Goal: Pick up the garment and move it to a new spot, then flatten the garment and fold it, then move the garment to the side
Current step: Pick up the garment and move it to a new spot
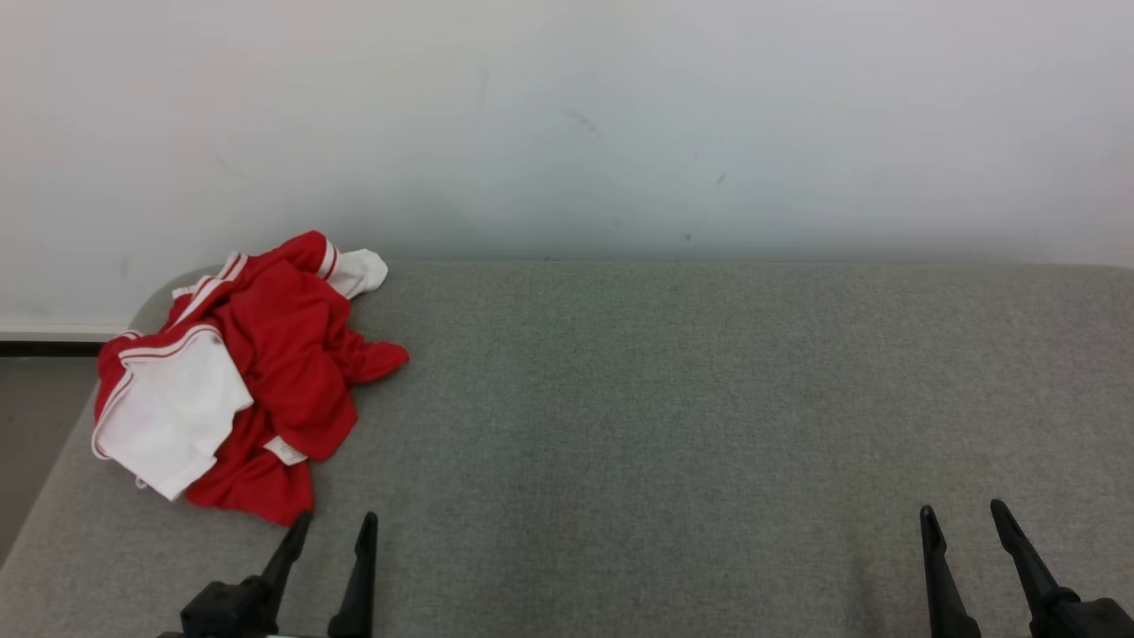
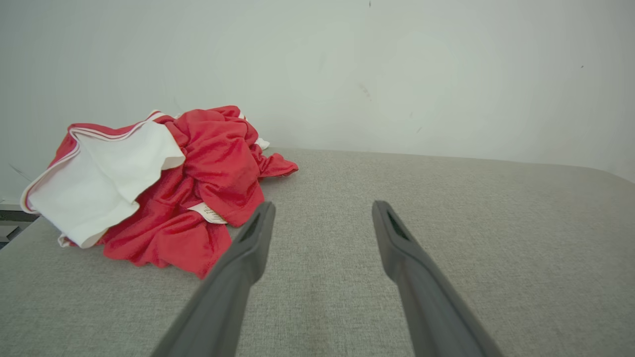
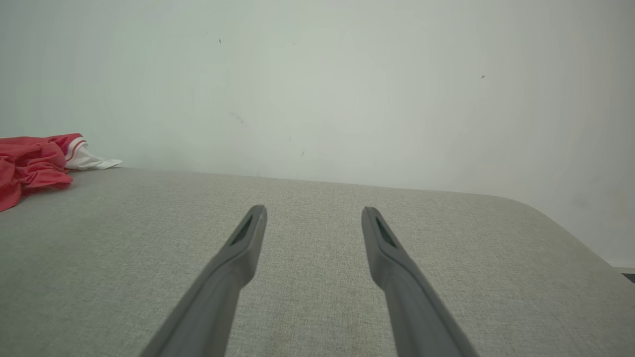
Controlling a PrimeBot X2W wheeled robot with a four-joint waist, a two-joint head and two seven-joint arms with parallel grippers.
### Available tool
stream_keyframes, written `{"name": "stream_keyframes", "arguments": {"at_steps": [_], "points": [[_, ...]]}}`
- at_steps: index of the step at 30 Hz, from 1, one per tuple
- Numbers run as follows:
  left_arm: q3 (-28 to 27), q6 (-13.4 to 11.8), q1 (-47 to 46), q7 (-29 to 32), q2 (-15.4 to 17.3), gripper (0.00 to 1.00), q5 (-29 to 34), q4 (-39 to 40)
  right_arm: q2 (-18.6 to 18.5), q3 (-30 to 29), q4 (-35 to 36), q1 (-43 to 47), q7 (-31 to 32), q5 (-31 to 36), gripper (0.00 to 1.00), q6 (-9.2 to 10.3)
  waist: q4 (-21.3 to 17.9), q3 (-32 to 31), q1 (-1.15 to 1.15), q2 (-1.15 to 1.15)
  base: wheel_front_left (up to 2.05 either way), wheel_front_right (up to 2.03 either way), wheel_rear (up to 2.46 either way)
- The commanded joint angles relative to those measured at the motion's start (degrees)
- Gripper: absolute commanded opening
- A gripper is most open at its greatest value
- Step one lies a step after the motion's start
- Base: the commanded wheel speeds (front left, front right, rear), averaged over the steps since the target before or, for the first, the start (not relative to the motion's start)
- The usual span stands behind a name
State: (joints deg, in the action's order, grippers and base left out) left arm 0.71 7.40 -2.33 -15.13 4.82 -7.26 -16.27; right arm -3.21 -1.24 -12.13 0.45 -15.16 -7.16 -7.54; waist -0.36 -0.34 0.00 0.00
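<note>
The garment (image 1: pixel 266 372) is a red and white piece with striped trim, lying crumpled in a heap at the far left of the grey padded surface (image 1: pixel 673 399). My left gripper (image 1: pixel 335 521) stands open just in front of the heap's near edge, nothing between its fingers. In the left wrist view the garment (image 2: pixel 198 178) lies ahead and left of the left gripper (image 2: pixel 322 206). My right gripper (image 1: pixel 964 509) is open at the lower right, far from the cloth. The right wrist view has the right gripper (image 3: pixel 313 210) above bare fabric, the garment (image 3: pixel 34 166) at its far left.
A pale wall (image 1: pixel 567 124) rises directly behind the surface. The surface's rounded left corner and edge (image 1: pixel 53 478) run close beside the garment, with floor (image 1: pixel 27 425) below. Its right corner (image 3: pixel 560 223) curves off in the right wrist view.
</note>
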Motion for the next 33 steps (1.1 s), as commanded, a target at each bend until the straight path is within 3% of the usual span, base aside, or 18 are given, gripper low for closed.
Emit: {"name": "stream_keyframes", "arguments": {"at_steps": [1,10,24,33], "points": [[-0.01,0.13,-0.05,-0.05,0.27,1.0,-0.05,-0.1,-0.1,0.01,-0.12,0.44,0.0,-0.63,1.0,0.1,0.0,0.01,0.0,0.0,0.0,0.0,0.0],[1.09,0.04,-0.6,-0.04,0.13,1.0,-0.31,-0.26,-0.28,-0.04,0.44,1.11,0.0,-1.01,1.0,0.1,2.84,-0.35,0.0,0.0,0.0,0.0,0.0],[-0.06,0.04,2.82,-0.04,1.13,1.0,0.31,-0.84,-0.2,5.0,-1.33,0.85,0.01,-1.82,1.0,0.1,18.59,-2.87,0.0,0.0,0.0,0.0,0.0],[-1.32,0.05,2.92,-0.04,1.99,1.0,-0.42,-0.08,-0.25,8.76,-1.72,-0.33,0.02,-1.69,1.0,0.1,20.19,-2.61,0.0,0.0,0.0,0.0,0.0]]}}
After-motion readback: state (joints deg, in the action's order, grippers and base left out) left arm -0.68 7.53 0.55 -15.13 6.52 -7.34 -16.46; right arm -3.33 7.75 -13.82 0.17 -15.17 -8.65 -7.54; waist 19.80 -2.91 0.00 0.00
